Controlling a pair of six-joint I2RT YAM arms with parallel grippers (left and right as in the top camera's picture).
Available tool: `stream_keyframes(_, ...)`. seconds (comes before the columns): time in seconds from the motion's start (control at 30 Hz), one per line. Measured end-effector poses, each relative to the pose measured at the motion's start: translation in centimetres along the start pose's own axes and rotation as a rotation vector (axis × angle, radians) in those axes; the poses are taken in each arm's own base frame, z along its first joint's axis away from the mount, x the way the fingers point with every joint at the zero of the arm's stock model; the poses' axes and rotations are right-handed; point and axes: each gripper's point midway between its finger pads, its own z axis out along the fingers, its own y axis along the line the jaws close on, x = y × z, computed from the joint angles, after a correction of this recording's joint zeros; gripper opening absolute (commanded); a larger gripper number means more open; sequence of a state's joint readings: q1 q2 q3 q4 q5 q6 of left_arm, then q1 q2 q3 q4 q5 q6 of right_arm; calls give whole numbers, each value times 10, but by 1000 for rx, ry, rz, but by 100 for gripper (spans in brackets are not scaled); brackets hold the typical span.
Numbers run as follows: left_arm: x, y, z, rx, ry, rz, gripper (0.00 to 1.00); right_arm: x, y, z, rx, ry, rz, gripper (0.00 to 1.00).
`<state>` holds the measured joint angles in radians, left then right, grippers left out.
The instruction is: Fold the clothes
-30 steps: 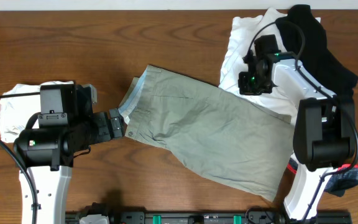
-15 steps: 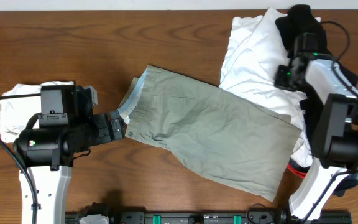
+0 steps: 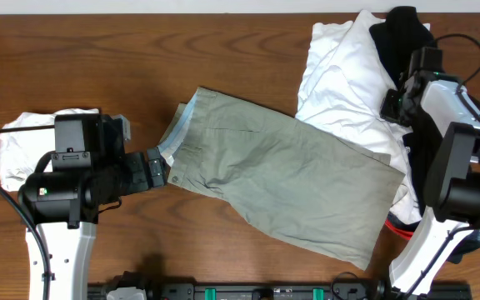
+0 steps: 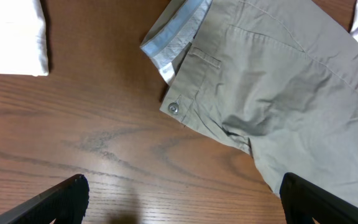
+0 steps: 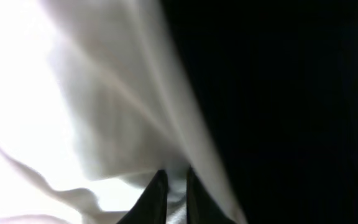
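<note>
My left claw (image 4: pixel 182 194), spread wide, lies at the nine o'clock end of the khaki shorts (image 3: pixel 282 187). My right claw (image 5: pixel 176 186), at two o'clock, moves over the white garment (image 3: pixel 340 75).

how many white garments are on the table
2 that show: a white cloth at the left edge, partly under the left arm, and a crumpled white garment at the upper right, beside the black garment. More may lie hidden under the right arm.
</note>
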<state>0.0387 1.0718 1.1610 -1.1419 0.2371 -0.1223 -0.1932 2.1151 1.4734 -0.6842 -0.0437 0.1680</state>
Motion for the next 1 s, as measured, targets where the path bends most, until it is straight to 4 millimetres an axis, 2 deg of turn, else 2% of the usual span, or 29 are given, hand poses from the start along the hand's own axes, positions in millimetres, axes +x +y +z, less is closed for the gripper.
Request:
stream_keyframes(0.1, 0, 0, 0, 0, 0, 0, 98, -3, 24, -6, -154, -10, -92, 15)
stream_keyframes(0.23, 0, 0, 0, 0, 0, 0, 98, -6, 69, -31, -341, -65, -248, 16)
stream_keyframes(0.37, 0, 0, 0, 0, 0, 0, 98, -1, 115, -52, -421, -113, -426, 14)
stream_keyframes(0.47, 0, 0, 0, 0, 0, 0, 98, 13, 150, -52, -441, -116, -541, 14)
stream_keyframes(0.6, 0, 0, 0, 0, 0, 0, 98, 27, 181, -44, -457, -116, -636, 15)
stream_keyframes(0.73, 0, 0, 0, 0, 0, 0, 98, 38, 193, -23, -436, -91, -672, 15)
stream_keyframes(0.87, 0, 0, 0, 0, 0, 0, 98, 44, 186, 3, -367, -54, -674, 15)
stream_keyframes(1.0, 0, 0, 0, 0, 0, 0, 98, 39, 182, 7, -326, -64, -672, 14)
